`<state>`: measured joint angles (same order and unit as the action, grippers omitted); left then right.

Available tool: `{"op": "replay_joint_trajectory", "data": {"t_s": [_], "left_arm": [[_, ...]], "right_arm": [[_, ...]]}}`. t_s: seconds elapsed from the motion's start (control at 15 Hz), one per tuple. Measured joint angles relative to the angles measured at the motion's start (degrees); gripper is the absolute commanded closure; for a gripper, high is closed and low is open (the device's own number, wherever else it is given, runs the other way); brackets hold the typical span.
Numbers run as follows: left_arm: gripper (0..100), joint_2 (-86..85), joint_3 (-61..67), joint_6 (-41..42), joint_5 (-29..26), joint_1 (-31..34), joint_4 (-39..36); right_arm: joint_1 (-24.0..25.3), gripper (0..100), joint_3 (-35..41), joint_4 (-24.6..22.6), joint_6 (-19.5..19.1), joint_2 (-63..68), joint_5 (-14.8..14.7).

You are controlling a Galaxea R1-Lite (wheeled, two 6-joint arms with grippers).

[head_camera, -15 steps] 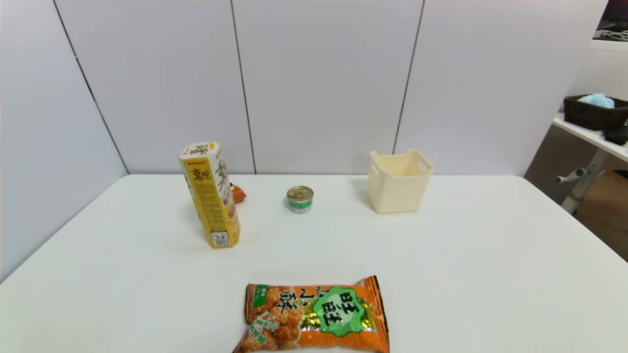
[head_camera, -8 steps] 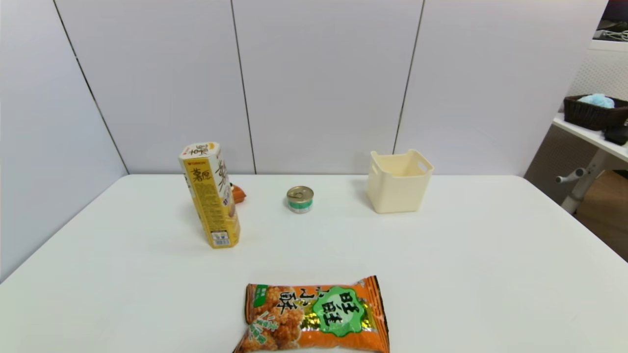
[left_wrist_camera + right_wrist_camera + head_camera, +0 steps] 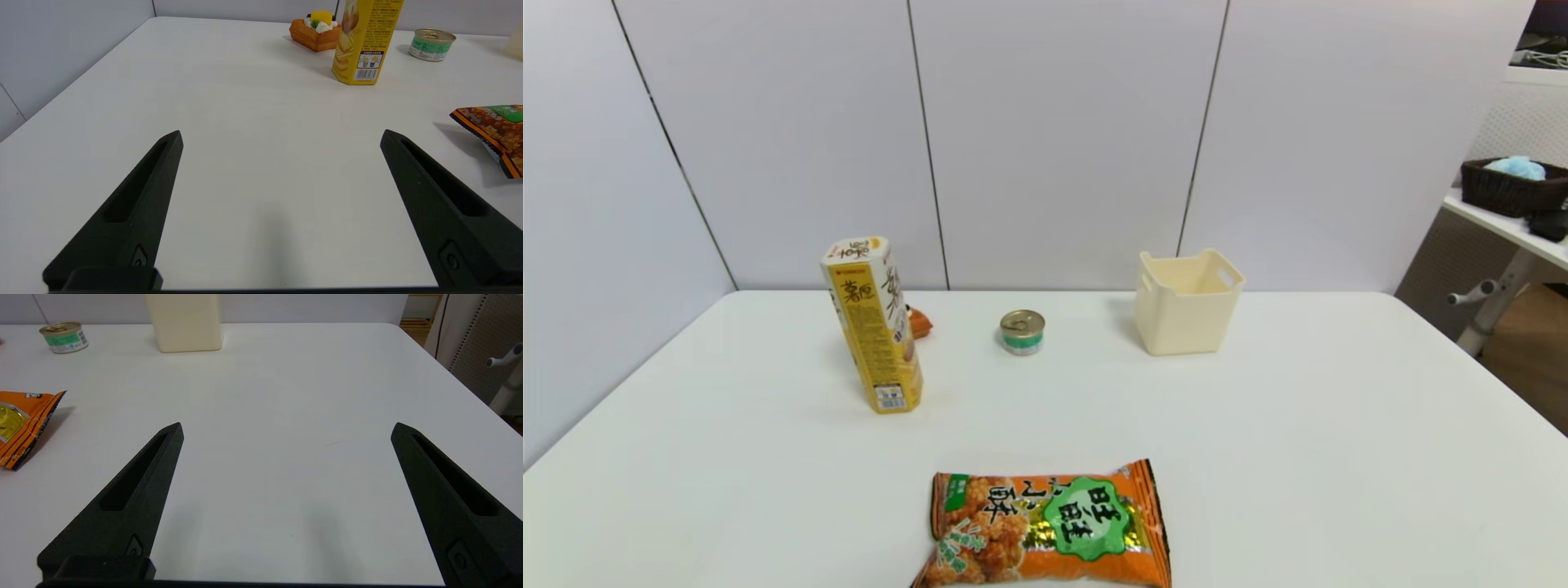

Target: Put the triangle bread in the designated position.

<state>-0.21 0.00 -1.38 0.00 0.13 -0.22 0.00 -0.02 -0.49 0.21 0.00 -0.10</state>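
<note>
The triangle bread (image 3: 315, 32) is a small orange-brown wedge with white cream, a yellow fruit piece and a green bit. It lies at the far left of the table, just behind the tall yellow chip box (image 3: 363, 41). In the head view only its orange edge (image 3: 920, 322) peeks out from behind that box (image 3: 874, 322). My left gripper (image 3: 281, 138) is open over bare tabletop near the front left, far short of the bread. My right gripper (image 3: 286, 430) is open and empty over bare tabletop at the front right. Neither arm shows in the head view.
A small green-labelled tin can (image 3: 1022, 331) stands mid-table at the back, and a cream plastic bin (image 3: 1187, 300) to its right. A large orange snack bag (image 3: 1045, 527) lies near the front edge. White wall panels close the table's back and left.
</note>
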Motion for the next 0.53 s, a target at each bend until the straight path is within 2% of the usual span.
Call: {"op": "replay_joint_trajectory", "data": {"t_s": [0.53], "left_arm": [[0,0.02,0.0,0.0,0.0,0.02,-0.02]], "right_arm": [[-0.02,0,-0.07,-0.09,0.32,0.0,0.0]]}}
